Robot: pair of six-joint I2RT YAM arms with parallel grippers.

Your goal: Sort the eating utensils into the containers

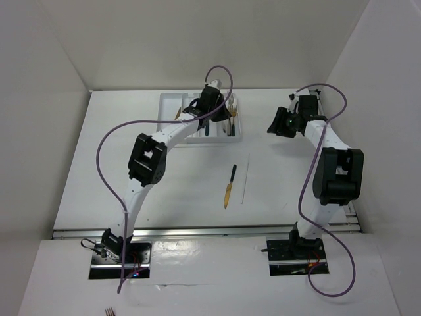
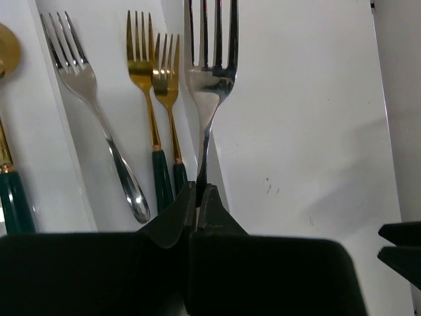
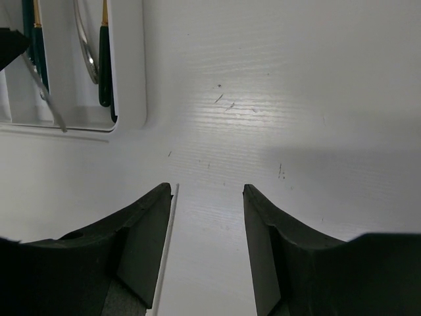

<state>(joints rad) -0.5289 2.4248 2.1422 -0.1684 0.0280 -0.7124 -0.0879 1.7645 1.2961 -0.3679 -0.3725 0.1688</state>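
Note:
My left gripper (image 2: pixel 197 194) is shut on the handle of a silver fork (image 2: pixel 210 72), held over the right edge of the white tray (image 2: pixel 112 59). In that compartment lie a silver fork (image 2: pixel 92 99) and two gold forks (image 2: pixel 141 72) with teal handles. From above, the left gripper (image 1: pixel 210 99) hangs over the tray (image 1: pixel 172 108). My right gripper (image 3: pixel 207 191) is open and empty well above the table, right of the tray's corner (image 3: pixel 128 99). A thin pale stick (image 3: pixel 164 250) lies beside its left finger. A gold knife (image 1: pixel 229 186) with a teal handle lies mid-table, left of the stick (image 1: pixel 245 178).
A gold spoon (image 2: pixel 5 52) lies in the compartment to the left of the forks. Another fork (image 1: pixel 110 311) shows at the bottom edge, on the near platform by the left base. White walls enclose the table on three sides.

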